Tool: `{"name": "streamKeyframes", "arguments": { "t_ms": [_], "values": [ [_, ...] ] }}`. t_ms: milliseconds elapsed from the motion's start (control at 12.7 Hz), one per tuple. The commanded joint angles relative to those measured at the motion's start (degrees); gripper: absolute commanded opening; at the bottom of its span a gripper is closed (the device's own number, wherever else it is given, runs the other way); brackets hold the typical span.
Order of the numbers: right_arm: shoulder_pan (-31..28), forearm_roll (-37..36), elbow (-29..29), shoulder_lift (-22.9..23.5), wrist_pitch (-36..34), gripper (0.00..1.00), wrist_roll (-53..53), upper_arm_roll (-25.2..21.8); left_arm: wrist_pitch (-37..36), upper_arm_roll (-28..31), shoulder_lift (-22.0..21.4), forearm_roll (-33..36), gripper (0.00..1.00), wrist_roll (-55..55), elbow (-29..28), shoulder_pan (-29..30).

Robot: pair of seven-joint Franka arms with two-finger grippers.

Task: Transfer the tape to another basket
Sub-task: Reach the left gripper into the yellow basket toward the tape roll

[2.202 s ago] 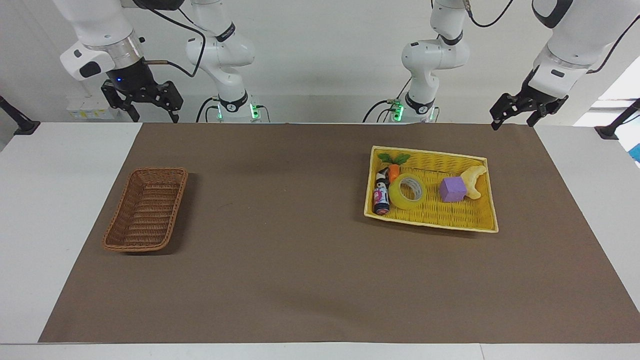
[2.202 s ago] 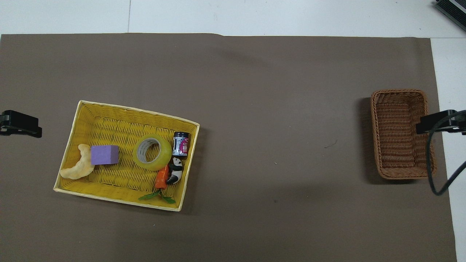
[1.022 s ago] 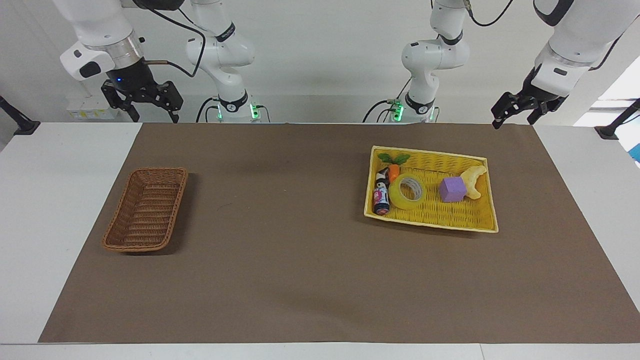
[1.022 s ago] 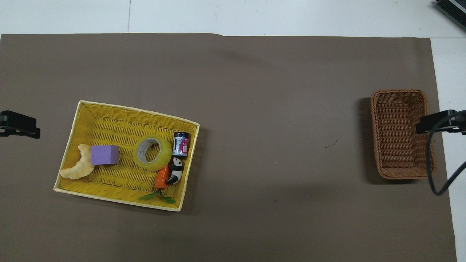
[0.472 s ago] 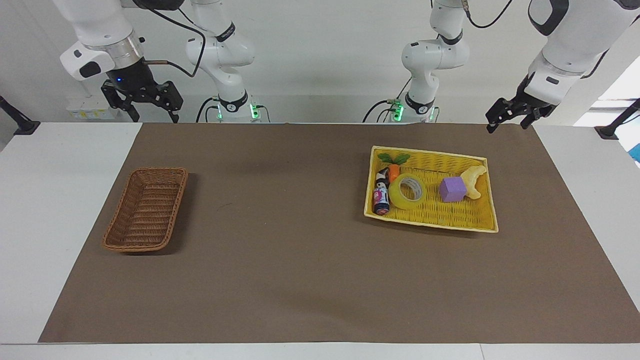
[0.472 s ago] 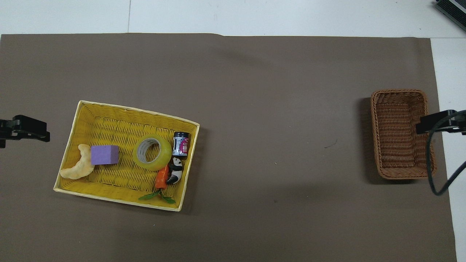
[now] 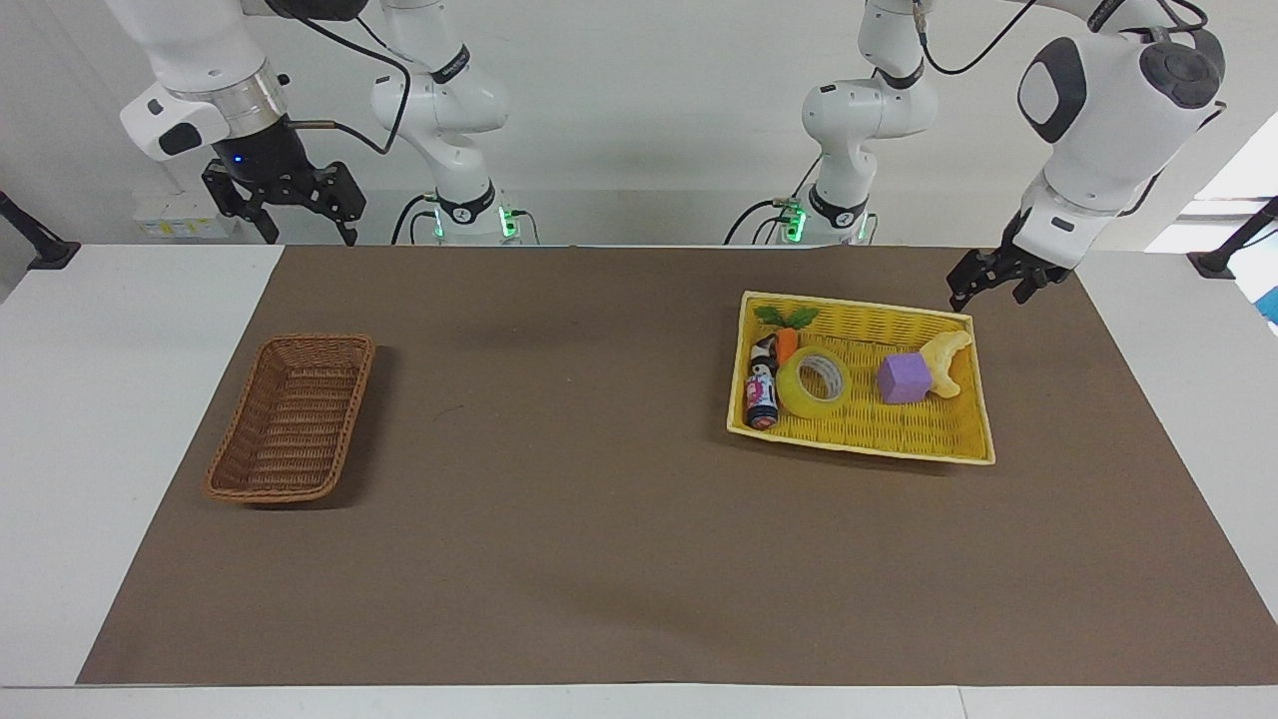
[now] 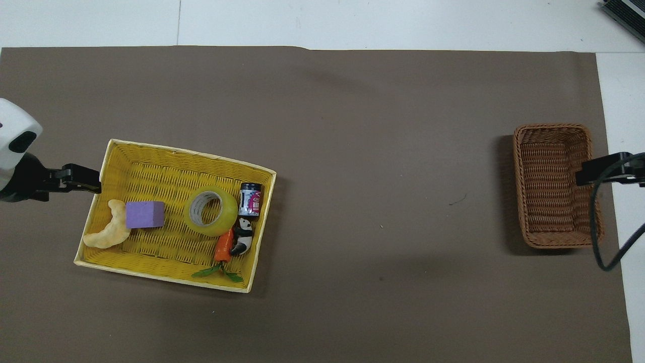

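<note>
The tape (image 7: 814, 382), a yellow roll with a pale core, lies flat in the yellow tray (image 7: 879, 424) between a purple cube and a small bottle. It also shows in the overhead view (image 8: 210, 210), in the tray (image 8: 151, 171). The dark-brown wicker basket (image 7: 265, 494) stands empty toward the right arm's end (image 8: 552, 127). My left gripper (image 7: 990, 290) is open and empty in the air, over the tray's corner at the left arm's end (image 8: 83, 180). My right gripper (image 7: 292, 215) is open and waits raised by the basket's end of the table (image 8: 602, 171).
The tray also holds a purple cube (image 7: 904, 378), a pale crescent snack (image 7: 947, 359), a toy carrot (image 7: 787, 340), a panda figure (image 7: 764, 352) and a small bottle (image 7: 761, 399). A brown mat (image 7: 559, 479) covers the table between tray and basket.
My left gripper has come down and moved toward the tray, from beside the mat's corner to the tray's corner. The right arm, tape and baskets have not moved.
</note>
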Motion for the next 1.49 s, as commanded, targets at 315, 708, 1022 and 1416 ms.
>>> {"name": "streamKeyframes", "arguments": {
  "t_ms": [315, 708, 1022, 1416],
  "values": [
    [0.0, 0.0, -0.8, -0.9, -0.1, 1.00, -1.3, -0.3, 17.5, -0.1, -0.5, -5.7, 1.00, 1.5, -15.4, 0.2],
    [0.0, 0.0, -0.8, -0.9, -0.1, 1.00, -1.3, -0.3, 31.8, -0.2, 1.0, -8.4, 1.00, -4.5, -24.9, -7.3],
    [0.0, 0.0, -0.8, -0.9, -0.1, 1.00, -1.3, -0.3, 35.2, -0.2, 2.8, -8.4, 1.00, -12.7, -25.7, -12.3],
    [0.0, 0.0, -0.8, -0.9, -0.1, 1.00, -1.3, -0.3, 39.4, -0.2, 2.6, -8.5, 0.95, -15.6, -29.8, -14.4]
  ]
}}
